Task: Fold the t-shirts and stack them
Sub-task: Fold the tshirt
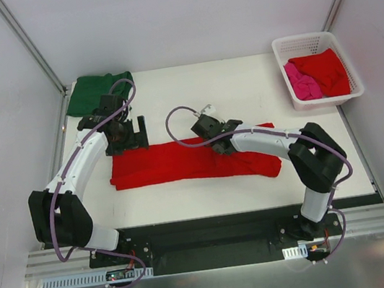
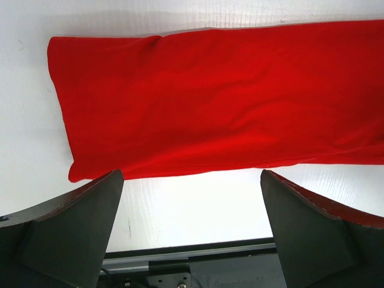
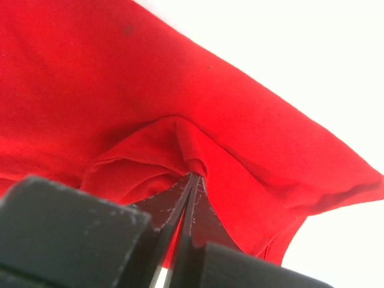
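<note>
Pinching a raised fold of the long, folded red t-shirt [image 1: 173, 163] near its middle, the right gripper [image 3: 193, 177] has its jaws pressed together on the cloth. Over the shirt's left end, the left gripper [image 2: 190, 175] hangs spread wide, holding nothing. Farther back, a green t-shirt [image 1: 96, 92] lies at the table's [image 1: 242, 92] far left corner. At far right, a white basket [image 1: 307, 41] holds a second red t-shirt [image 1: 325, 70] and a pink t-shirt [image 1: 302, 84].

White table [image 1: 241, 85], pale walls [image 1: 179, 14] (evenly lit) — metal corner posts [image 1: 27, 42]

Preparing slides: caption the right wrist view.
Right gripper shut on a pinched fold of the bright red cloth t-shirt on the white table.
</note>
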Available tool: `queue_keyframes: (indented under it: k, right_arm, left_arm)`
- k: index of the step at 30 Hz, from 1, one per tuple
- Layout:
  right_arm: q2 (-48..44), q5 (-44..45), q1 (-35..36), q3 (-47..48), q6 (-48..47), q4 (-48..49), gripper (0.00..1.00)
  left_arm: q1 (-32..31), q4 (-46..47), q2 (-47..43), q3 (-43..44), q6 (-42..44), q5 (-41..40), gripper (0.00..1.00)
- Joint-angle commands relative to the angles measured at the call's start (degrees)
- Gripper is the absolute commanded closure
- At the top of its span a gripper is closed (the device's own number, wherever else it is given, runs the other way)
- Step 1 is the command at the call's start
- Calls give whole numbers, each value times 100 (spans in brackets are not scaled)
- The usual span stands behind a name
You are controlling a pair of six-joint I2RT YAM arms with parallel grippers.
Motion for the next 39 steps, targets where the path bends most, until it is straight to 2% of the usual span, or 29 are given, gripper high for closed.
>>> queue_keyframes:
  k: [1,8,18,23,29,32,39]
  right_arm:
    - [26,397,-15,176,-49,-187,99]
    - [448,669,-68,501,-356,-204,99]
    - [1159,1670,-226,1230,-761,-143,99]
    - [1292,1856,-340,1424,-752,-116,99]
    - [765,1821,-349,1003,-532,-19,99]
    - [422,1760,-341,924,-375,-309,99]
    - [-237,1128,-332,573,126,-758,99]
  left_arm:
    - [-33,17,-27,48,53,-48,1]
    - [-24,9,-133,-5,71,-127,1]
    - [29,-9,-256,-67,106,-145,1]
    - [38,-35,-273,-49,114,-145,1]
    - [38,-35,-247,-58,97,-119,1]
    - [38,-26,-221,-58,79,-66,1]
    - [38,-26,-229,-67,44,-30,1]
